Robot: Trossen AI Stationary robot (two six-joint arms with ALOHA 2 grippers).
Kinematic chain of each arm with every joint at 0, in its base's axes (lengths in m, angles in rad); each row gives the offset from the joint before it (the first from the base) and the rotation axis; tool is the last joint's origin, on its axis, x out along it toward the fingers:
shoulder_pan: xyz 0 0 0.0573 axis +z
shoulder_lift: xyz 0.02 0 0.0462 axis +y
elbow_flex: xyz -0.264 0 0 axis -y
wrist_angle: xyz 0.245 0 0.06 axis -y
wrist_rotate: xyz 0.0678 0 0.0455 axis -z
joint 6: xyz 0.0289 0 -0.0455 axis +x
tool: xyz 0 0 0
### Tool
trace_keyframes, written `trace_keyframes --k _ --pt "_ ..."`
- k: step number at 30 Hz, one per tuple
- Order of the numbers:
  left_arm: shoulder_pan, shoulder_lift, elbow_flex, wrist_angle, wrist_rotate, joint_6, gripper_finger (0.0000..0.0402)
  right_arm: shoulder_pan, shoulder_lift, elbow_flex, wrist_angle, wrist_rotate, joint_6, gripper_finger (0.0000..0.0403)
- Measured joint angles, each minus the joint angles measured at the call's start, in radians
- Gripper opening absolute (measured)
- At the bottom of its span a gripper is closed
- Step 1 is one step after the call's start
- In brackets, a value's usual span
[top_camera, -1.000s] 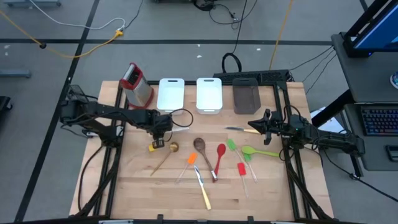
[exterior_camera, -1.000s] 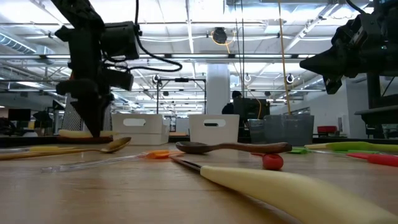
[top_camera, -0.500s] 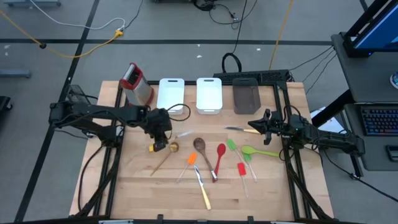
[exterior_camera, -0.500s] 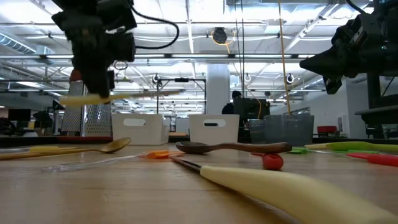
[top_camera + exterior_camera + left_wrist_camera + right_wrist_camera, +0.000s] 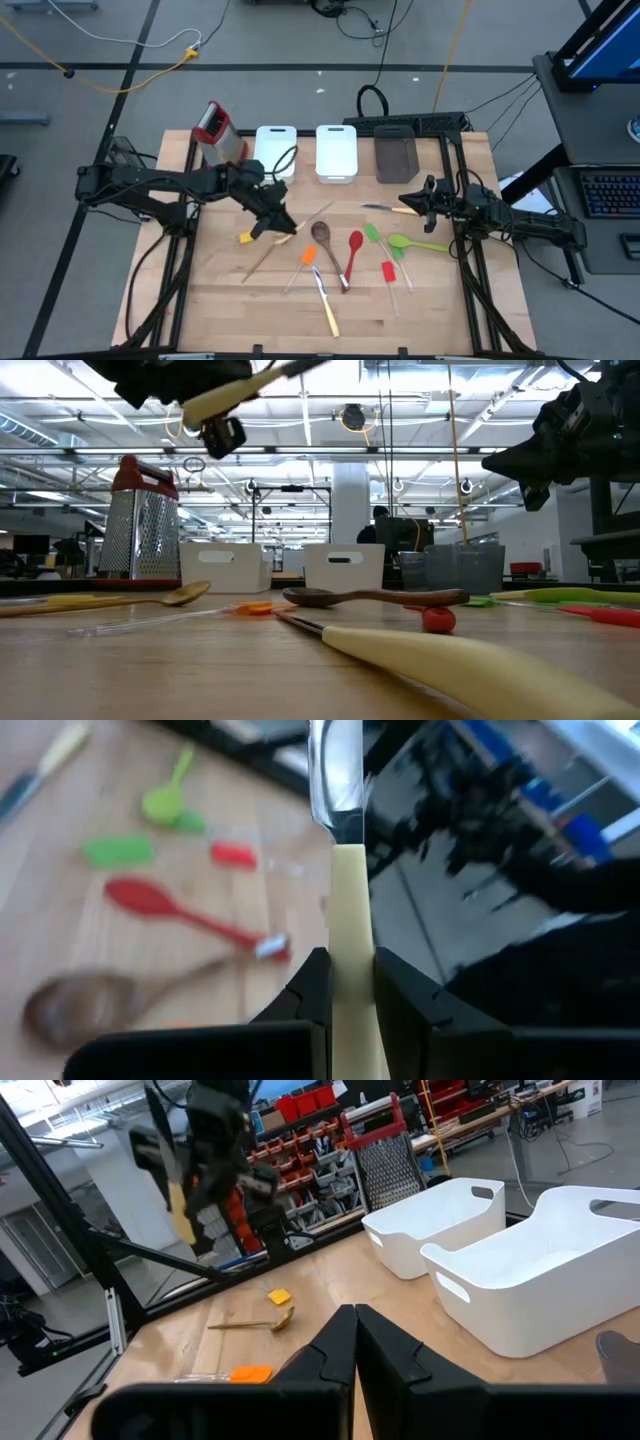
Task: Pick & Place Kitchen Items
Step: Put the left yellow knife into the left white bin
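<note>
My left gripper (image 5: pixel 270 220) (image 5: pixel 350 975) hangs high over the table's middle left, shut on a pale-handled knife (image 5: pixel 240 390). The other utensils lie flat on the wood: a dark wooden spoon (image 5: pixel 322 238), a red spoon (image 5: pixel 352 255), a lime-green spoon (image 5: pixel 415 243), a green spatula (image 5: pixel 375 237), a red spatula (image 5: pixel 390 275), an orange spatula (image 5: pixel 303 262), a light wooden spoon (image 5: pixel 265 255), a yellow spatula head (image 5: pixel 248 237) and two more knives (image 5: pixel 326 305) (image 5: pixel 385 208). My right gripper (image 5: pixel 418 200) (image 5: pixel 355 1330) waits shut above the table's right side. My left gripper pinches the knife's pale handle (image 5: pixel 350 910) between its two fingers (image 5: pixel 312 985), and the handle lies across them. The steel blade (image 5: pixel 335 770) sticks out past the fingertips. The knife is lifted clear and tilted, with the blade end higher and pointing toward the table's right.
Two white bins (image 5: pixel 274 150) (image 5: pixel 337 150) and a grey bin (image 5: pixel 396 155) stand in a row at the far edge. A steel box grater with a red handle (image 5: pixel 220 135) stands at their left. Bare wood lies along the near edge and the left side.
My left gripper has risen from the table with the knife and shifted toward the right and near edge. The knife has been lifted clear, first level, and is now tipped with its blade end up. The right arm has stayed still.
</note>
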Motion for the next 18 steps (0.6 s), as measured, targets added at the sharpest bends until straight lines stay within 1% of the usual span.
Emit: trace_keyframes --k 3,9,18 --pt "0.013 0.000 0.000 0.097 -0.024 -0.061 0.0040 0.000 0.000 0.000 0.000 0.000 0.000 0.0004" --pt "0.044 0.000 0.000 0.200 -0.184 -0.180 0.0040 0.000 0.000 0.000 0.000 0.000 0.000 0.0004" --pt "0.096 0.000 0.000 0.174 -0.501 -0.254 0.0039 0.000 0.000 0.000 0.000 0.000 0.002 0.0004"
